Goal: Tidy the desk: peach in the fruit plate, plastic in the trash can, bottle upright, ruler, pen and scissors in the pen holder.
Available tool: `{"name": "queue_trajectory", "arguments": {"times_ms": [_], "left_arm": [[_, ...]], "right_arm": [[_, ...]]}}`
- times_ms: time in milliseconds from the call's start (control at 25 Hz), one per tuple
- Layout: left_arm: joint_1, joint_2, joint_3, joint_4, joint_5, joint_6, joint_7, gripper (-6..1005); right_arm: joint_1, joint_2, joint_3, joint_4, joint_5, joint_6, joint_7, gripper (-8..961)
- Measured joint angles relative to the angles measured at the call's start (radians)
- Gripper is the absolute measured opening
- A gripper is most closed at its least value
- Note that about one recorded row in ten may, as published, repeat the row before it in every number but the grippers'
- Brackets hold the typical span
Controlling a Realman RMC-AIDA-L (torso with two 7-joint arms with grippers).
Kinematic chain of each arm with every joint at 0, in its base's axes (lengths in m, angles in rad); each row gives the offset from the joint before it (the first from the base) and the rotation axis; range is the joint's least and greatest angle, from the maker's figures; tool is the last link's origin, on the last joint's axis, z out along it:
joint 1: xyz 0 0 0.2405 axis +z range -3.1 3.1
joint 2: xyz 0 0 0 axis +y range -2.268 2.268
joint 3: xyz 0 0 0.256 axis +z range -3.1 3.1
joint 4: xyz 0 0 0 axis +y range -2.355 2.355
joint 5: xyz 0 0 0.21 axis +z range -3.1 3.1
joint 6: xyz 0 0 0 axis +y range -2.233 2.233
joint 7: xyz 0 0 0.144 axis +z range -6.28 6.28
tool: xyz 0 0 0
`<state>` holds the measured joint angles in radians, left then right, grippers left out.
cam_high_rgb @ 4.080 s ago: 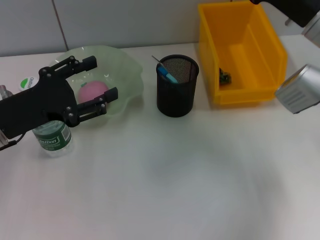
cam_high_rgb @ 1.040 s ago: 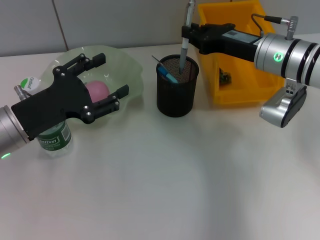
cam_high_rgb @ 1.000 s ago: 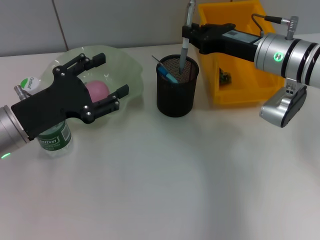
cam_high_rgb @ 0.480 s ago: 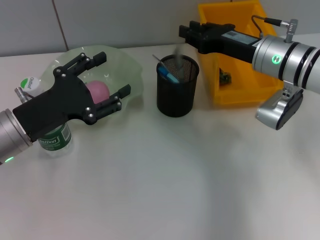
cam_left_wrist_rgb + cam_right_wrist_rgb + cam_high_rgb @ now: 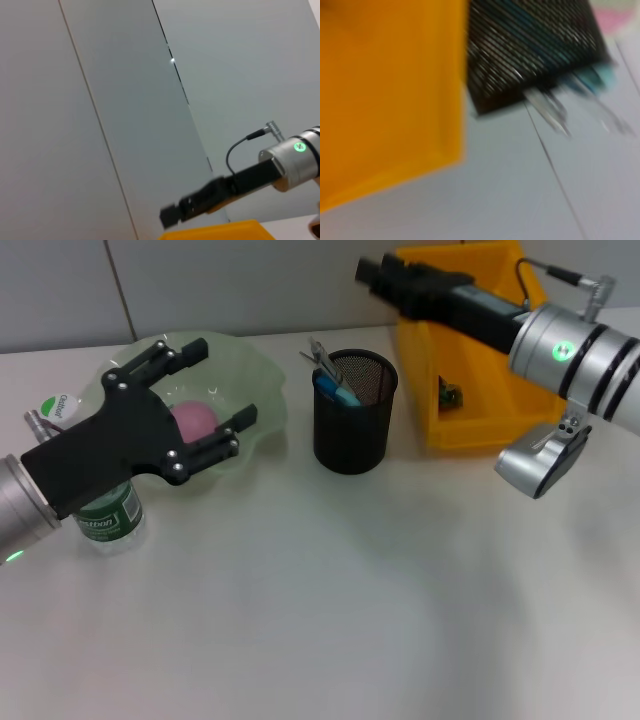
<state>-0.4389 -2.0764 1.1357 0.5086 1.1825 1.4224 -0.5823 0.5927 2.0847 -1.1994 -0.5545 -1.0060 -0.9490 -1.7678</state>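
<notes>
Spanning a pale desk (image 5: pixel 350 620) below grey wall panels (image 5: pixel 230 280), left claw (image 5: pixel 190 400) spread.

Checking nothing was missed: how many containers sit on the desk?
3: a green fruit plate on the robot's left holding the peach, a black mesh pen holder in the middle, and a yellow bin on the right.

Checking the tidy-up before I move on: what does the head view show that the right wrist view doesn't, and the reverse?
Head view only: the upright bottle, the left gripper open, and the right gripper. Right wrist view only: nothing extra. Both: the peach in the fruit plate, the pen holder with its contents and the yellow bin.
</notes>
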Motion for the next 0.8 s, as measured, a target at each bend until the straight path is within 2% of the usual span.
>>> {"name": "queue_trajectory", "arguments": {"times_ms": [160,360,480,600,680,800], "left_arm": [[0.016,0.001,0.002,-0.008,-0.046,0.0,0.005,786],[0.035,0.0,0.006,-0.028,-0.08,0.016,0.004,786],[0.059,0.002,0.011,-0.027,-0.091,0.078,-0.022,786],[0.069,0.005,0.019,-0.021,-0.092,0.115,-0.059,786],[0.073,0.006,0.033,-0.018,-0.088,0.14,-0.092,786],[0.074,0.006,0.042,-0.018,-0.085,0.149,-0.11,786]], "right_arm": [[0.0,0.001,-0.026,0.085,0.295,-0.161,0.095,424],[-0.013,0.006,-0.171,0.148,0.668,-0.393,0.342,451],[-0.031,0.007,-0.333,0.151,0.949,-0.489,0.614,467],[-0.053,0.007,-0.482,0.116,1.209,-0.503,0.94,482],[-0.07,0.007,-0.503,0.096,1.281,-0.496,1.176,493],[-0.096,-0.003,-0.498,0.084,1.281,-0.483,1.591,509]]}}
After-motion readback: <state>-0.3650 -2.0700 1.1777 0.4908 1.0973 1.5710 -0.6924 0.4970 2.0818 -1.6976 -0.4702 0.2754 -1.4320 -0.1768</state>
